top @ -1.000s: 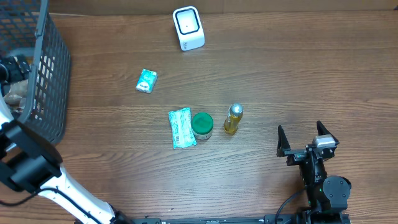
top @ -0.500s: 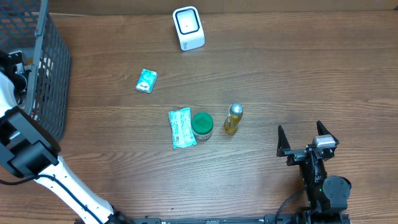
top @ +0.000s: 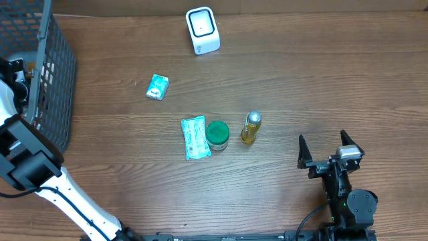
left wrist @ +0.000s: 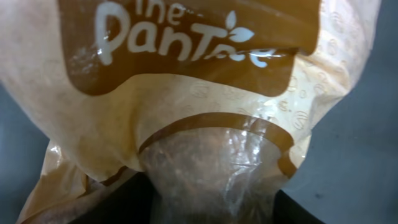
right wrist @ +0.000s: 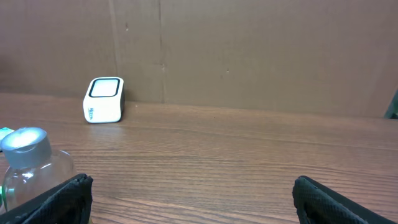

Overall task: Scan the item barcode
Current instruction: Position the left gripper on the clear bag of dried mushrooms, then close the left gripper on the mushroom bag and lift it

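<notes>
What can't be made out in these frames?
Left gripper grip: overhead, the basket mesh screens it; left wrist, the bag fills the frame.
Bag's barcode: none shows in the left wrist view.
Bottle: right wrist, cut off by the lower left edge.

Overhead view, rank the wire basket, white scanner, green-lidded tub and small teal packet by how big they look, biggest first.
1. Wire basket, by far.
2. White scanner.
3. Green-lidded tub and small teal packet look close; the tub seems slightly larger, but I would not rank them firmly.
</notes>
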